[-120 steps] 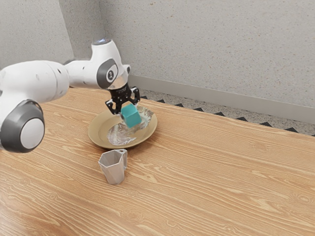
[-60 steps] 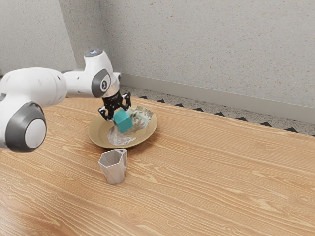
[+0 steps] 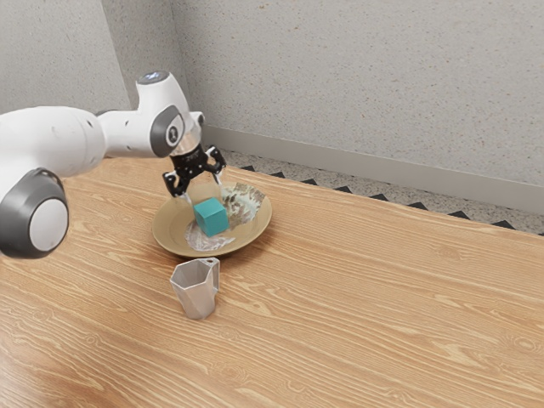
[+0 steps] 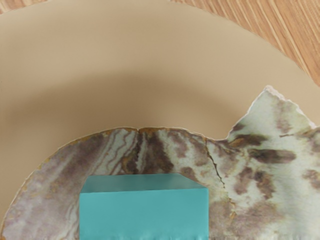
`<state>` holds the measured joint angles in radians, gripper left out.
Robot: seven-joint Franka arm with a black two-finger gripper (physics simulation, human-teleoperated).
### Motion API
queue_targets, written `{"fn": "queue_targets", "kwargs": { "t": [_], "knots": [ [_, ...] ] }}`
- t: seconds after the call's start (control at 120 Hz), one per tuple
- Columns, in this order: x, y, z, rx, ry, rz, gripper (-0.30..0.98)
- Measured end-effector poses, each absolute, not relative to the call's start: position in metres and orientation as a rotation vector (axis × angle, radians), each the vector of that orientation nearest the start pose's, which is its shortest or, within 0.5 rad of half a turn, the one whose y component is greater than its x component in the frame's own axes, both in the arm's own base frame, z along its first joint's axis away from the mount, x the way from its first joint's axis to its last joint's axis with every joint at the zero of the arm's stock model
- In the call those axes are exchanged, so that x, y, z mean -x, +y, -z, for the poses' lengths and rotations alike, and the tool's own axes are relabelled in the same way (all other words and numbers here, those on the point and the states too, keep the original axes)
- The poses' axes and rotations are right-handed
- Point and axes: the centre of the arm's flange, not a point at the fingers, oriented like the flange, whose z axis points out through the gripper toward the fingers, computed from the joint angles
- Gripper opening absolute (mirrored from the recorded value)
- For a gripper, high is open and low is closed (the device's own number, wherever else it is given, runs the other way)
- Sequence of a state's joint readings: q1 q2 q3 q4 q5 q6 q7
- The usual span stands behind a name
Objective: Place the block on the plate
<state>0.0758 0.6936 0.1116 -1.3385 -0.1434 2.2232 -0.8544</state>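
Placement of the teal cube-shaped block (image 3: 211,218) on the round, tan, shallow plate (image 3: 172,235), release stage. The black two-finger gripper (image 3: 203,189) stands above the block with its fingers spread and nothing held between them; the block lies below their tips, on the plate. The step in hand is judged to be the withdrawal after release, the placing itself appearing complete. The next move calls for a straight upward retreat, fingers kept wide, since a sideways drift could catch the block and push it from its position.

Containers: the plate bears the block within its raised rim, over an irregular marbled patch (image 4: 260,175) of pale, grey and brown tones; in the wrist view this patch extends past the block's sides. A grey, faceted mug with a handle (image 3: 195,293) stands upright just beside the plate, its mouth upward; whether the two touch cannot be determined. Both rest on the wood-grained table (image 3: 365,297).
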Motion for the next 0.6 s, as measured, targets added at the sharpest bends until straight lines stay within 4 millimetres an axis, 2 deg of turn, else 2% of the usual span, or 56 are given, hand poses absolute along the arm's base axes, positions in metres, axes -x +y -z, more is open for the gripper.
{"fn": "queue_targets", "kwargs": {
  "t": [0.125,0.233,0.367,0.458,0.6],
  "knots": [
    [-0.735,0.114,-0.376,2.830,-1.600,0.300,0.66],
    [-0.723,0.112,-0.392,2.876,-1.517,0.278,0.67],
    [-0.707,0.108,-0.440,2.958,-1.346,0.245,0.68],
    [-0.689,0.094,-0.469,3.025,-1.210,0.176,0.68],
    [-0.662,0.070,-0.500,3.110,-1.007,0.073,0.68]
  ]
}}
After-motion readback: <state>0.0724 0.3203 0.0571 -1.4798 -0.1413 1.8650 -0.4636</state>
